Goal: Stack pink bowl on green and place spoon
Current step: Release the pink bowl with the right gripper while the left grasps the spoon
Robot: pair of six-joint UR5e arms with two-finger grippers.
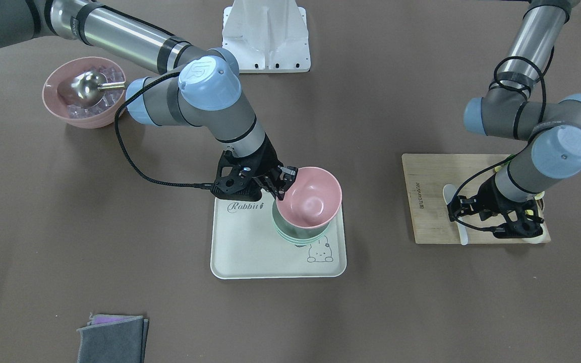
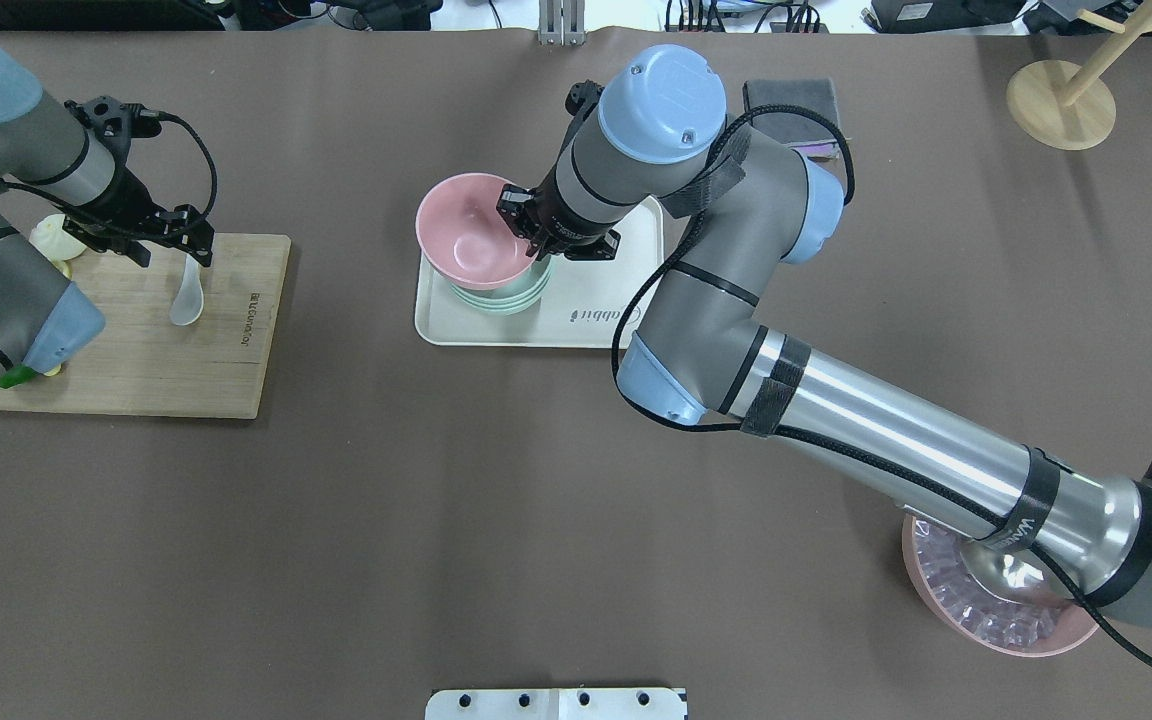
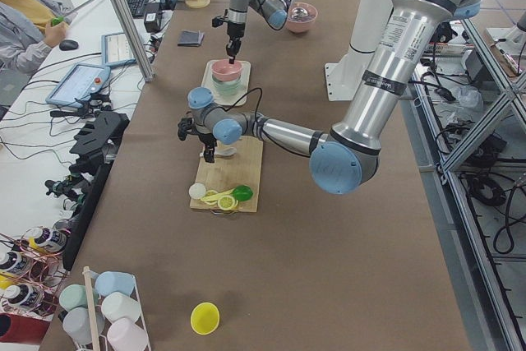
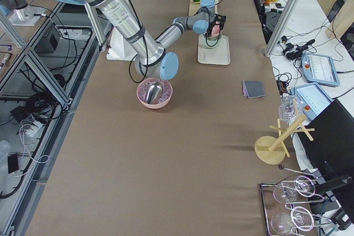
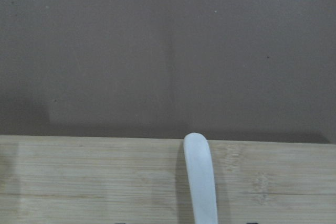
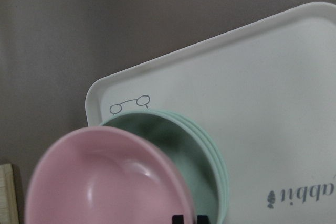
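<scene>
Pink bowl (image 1: pixel 310 199) clamped by rim in right end effector (image 1: pixel 283 184), tilted, green bowl stack (image 1: pixel 281 228) directly beneath; spoon (image 2: pixel 184 302) under left end effector (image 2: pixel 198 255), long axis running ahead, grip undeterminable.

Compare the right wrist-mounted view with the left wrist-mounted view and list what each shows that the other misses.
Only the right wrist view: the pink bowl, close and blurred, in front of the stacked green bowls, which sit on the white tray with a rabbit sketch and lettering.
Only the left wrist view: the white spoon, lying on the wooden board with its rounded end near the board's far edge.
Both: the brown table. The right wrist view also catches a sliver of wood at its lower left edge, probably the same board.
</scene>
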